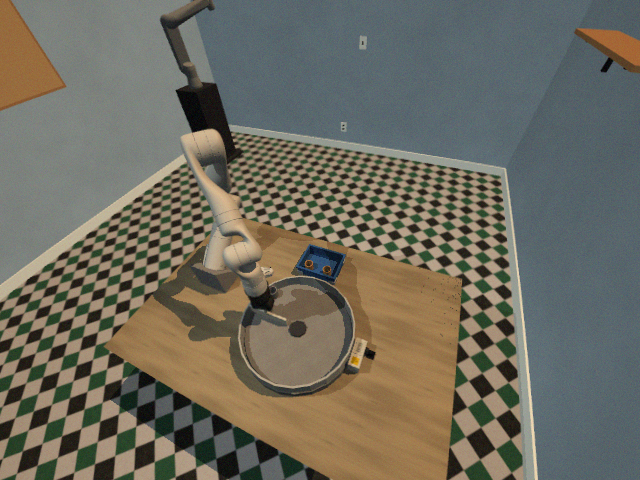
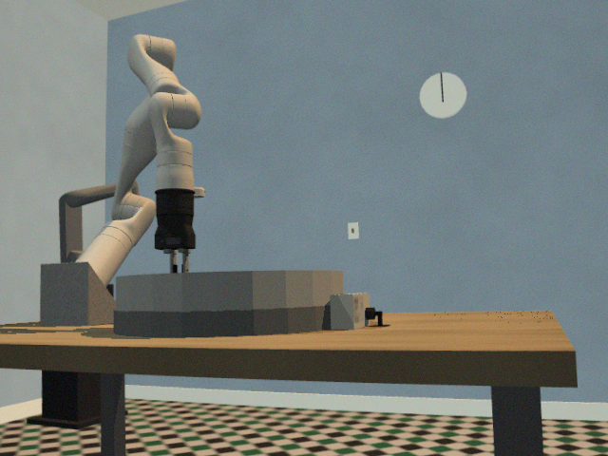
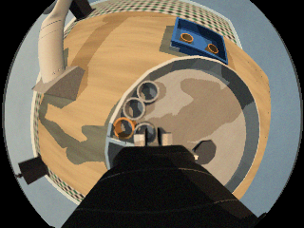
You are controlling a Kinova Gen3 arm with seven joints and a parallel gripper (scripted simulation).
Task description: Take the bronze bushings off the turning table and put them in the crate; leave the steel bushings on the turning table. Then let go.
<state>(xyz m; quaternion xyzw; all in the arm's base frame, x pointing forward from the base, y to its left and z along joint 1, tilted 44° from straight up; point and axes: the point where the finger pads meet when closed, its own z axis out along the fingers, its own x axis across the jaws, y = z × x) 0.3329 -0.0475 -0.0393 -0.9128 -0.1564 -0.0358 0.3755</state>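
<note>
Arm made of smooth white parts (image 1: 227, 211) (image 2: 140, 137) (image 3: 51, 45) stands at the left on the flat brown wooden table (image 1: 408, 330) (image 2: 294, 367) (image 3: 90, 52). Next, in the wrist view, one round orange bronze bushing (image 3: 115, 128) is inside the big round gray turning table (image 1: 299, 361) (image 2: 216, 292) (image 3: 253, 119), by its wall. Three round gray steel bushings (image 3: 148, 82) sit near it. The black gripper with two pale fingers (image 1: 262, 301) (image 2: 180, 269) is over there, its fingers a bit apart with nothing between them. To the right, the blue box-shaped crate (image 1: 341, 262) (image 3: 201, 31) has two orange bronze bushings (image 1: 308, 260) (image 3: 186, 33) inside.
</note>
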